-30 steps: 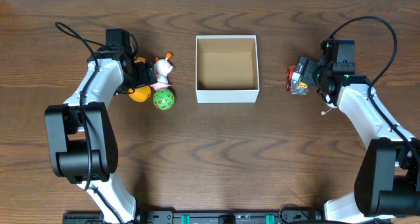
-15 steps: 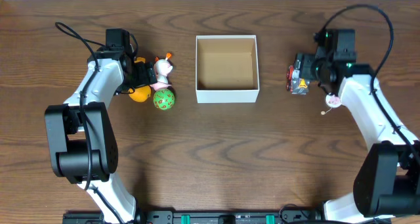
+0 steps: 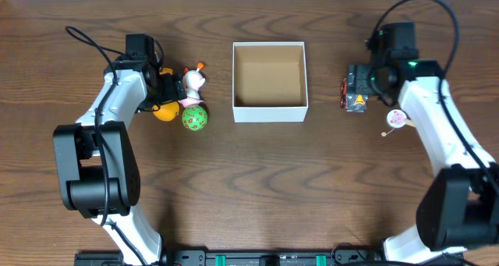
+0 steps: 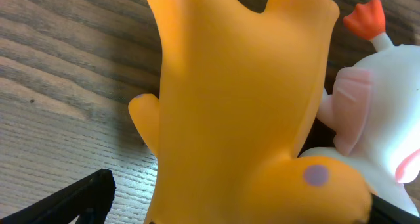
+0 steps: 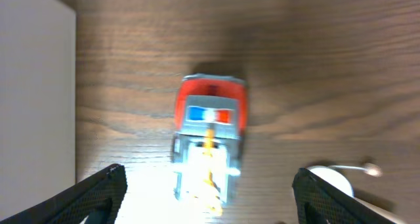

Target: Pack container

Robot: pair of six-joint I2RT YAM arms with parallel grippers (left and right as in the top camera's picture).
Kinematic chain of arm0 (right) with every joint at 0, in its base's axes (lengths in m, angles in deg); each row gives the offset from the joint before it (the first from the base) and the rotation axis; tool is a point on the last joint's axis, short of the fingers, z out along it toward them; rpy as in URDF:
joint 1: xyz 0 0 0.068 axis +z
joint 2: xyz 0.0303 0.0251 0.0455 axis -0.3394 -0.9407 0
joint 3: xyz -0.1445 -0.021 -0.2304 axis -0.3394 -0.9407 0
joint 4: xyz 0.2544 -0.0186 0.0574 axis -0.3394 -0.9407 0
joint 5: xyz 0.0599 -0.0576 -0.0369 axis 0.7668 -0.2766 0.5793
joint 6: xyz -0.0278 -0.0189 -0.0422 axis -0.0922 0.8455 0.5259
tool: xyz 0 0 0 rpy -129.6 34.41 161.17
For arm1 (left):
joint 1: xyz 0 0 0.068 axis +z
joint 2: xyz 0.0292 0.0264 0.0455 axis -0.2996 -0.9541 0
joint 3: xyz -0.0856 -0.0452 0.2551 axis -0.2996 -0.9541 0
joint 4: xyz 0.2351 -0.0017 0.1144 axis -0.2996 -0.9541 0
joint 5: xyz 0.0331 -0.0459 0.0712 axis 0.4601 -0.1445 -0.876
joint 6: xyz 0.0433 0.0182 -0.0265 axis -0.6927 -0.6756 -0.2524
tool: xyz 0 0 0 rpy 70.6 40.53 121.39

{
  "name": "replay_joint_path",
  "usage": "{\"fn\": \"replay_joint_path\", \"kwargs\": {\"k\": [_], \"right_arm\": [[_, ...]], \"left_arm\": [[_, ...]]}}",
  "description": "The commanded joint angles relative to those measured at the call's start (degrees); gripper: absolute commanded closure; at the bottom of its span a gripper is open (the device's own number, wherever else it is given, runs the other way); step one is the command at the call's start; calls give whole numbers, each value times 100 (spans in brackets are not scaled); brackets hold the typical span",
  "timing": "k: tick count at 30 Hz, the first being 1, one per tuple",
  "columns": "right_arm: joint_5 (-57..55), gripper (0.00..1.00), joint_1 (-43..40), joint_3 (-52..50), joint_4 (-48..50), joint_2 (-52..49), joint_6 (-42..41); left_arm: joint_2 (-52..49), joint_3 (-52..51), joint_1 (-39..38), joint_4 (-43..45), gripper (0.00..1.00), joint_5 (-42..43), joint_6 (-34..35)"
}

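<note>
Dark wood-grain counter (image 3: 257,188). The container (image 3: 270,112), square and shallow with white walls and a brown cardboard floor, sits mid-counter. The left end effector (image 3: 172,87) gapes wide around a smooth orange toy (image 4: 230,106), beside a white toy (image 4: 384,106) and a speckled green ball (image 3: 194,117). The right end effector (image 5: 207,184) is spread wide, clear of a boxy red-and-grey truck (image 5: 210,138).

Right gripper (image 3: 361,92): toy fire truck (image 5: 209,142) framed between wide-set fingers (image 5: 98,194), bare wood seen on either side of it. Passage beyond one finger bounded by container (image 5: 36,106) wall; round pink-white toy (image 3: 398,118) found near other finger.

Left gripper (image 3: 170,90): space between fingers filled by orange toy (image 4: 230,119). White chicken toy (image 4: 380,119) just beside it, ahead. Green ball (image 3: 194,117) close alongside.
</note>
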Motion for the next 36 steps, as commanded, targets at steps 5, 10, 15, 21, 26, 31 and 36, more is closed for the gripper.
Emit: {"fn": "replay_joint_path", "kwargs": {"k": [5, 10, 15, 21, 26, 31, 36], "right_arm": [[-59, 10, 345, 72, 208, -603, 96], [-389, 9, 334, 72, 234, -905, 96], [-686, 5, 295, 83, 407, -922, 184], [-459, 5, 297, 442, 400, -920, 181], [-468, 5, 295, 1145, 289, -920, 186], [-798, 5, 195, 1792, -83, -920, 181], [-1067, 4, -120, 1853, -568, -922, 181]], "left_arm": [[-55, 35, 4, -15, 2, -7, -39], [-55, 35, 4, -13, 2, -4, -39], [-55, 35, 4, -13, 2, -7, -39], [-57, 35, 4, -15, 2, -4, -39], [-55, 35, 4, -13, 2, -7, -39], [-55, 35, 4, -15, 2, -4, -39], [-57, 35, 4, -15, 2, -4, -39]]}}
